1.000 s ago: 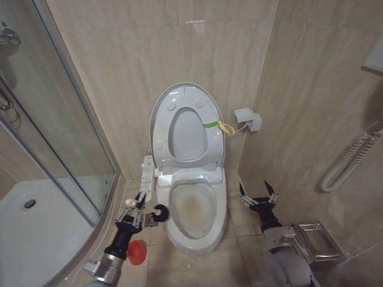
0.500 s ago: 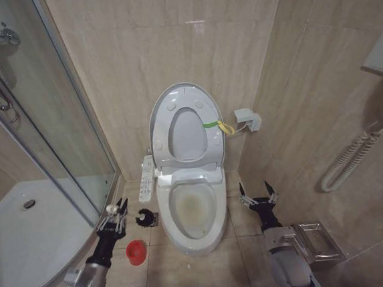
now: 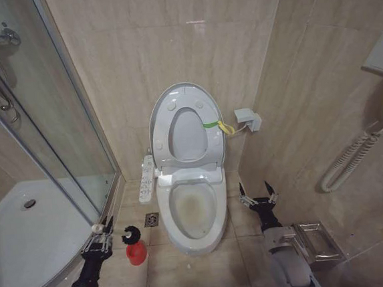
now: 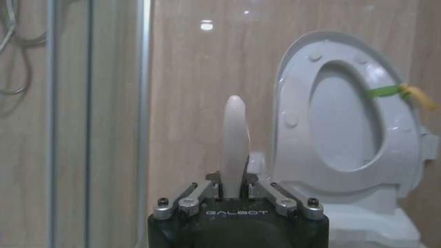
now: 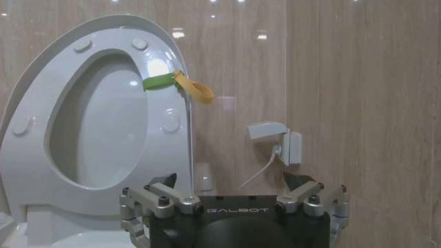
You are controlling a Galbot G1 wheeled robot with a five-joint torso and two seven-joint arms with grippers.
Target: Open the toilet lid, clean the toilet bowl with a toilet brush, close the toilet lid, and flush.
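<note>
A: What's nearest, lower left of the head view?
B: The left gripper (image 3: 100,235), clenched on the toilet brush (image 3: 128,237); its black head hangs just above the red holder (image 3: 136,254).
A: And lower right?
B: The right gripper (image 3: 258,196), fingers spread, grasping nothing, beside the toilet bowl (image 3: 193,210) at centre.
A: Farther back?
B: The toilet lid (image 3: 185,125) stands upright against the wall, green strap (image 3: 209,124) on its right edge.
</note>
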